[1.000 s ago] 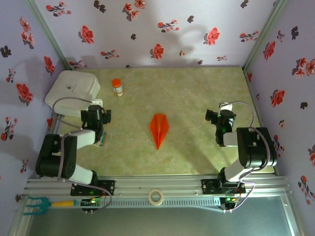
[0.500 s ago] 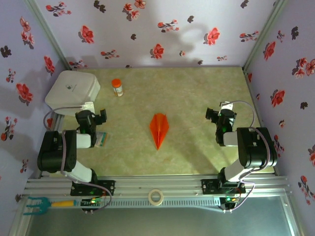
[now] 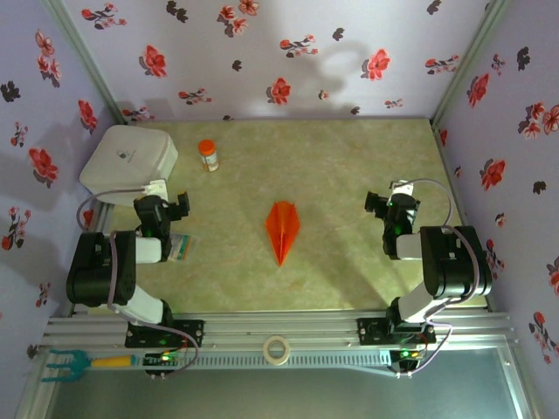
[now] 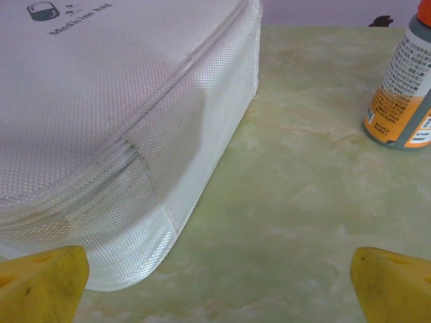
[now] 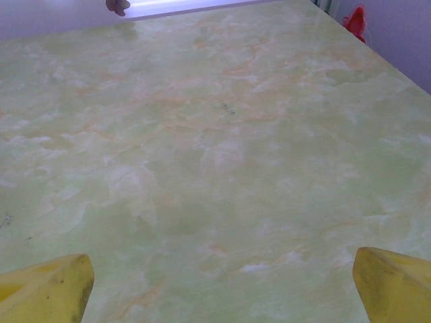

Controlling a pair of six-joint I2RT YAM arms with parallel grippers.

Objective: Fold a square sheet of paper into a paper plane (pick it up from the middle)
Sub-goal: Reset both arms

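The square sheet of paper lies folded as an orange paper plane [image 3: 282, 229], a narrow dart with its point toward the near edge, flat on the middle of the green table. My left gripper [image 3: 166, 197] rests at the table's left, well apart from it, its yellow fingertips [image 4: 42, 282] spread wide and open over bare table. My right gripper [image 3: 389, 199] sits at the right, equally far from the plane. It is open, and nothing lies between its fingertips [image 5: 47, 289].
A white medicine bag [image 3: 129, 157] [image 4: 101, 114] lies just ahead and left of the left gripper. An orange-capped bottle [image 3: 208, 155] [image 4: 403, 94] stands to its right. A small packet [image 3: 182, 249] lies by the left arm. A tape roll [image 3: 278, 350] sits on the front rail.
The left arm has drawn back to the left, toward its base, then stopped. The plane and the right arm have not moved.
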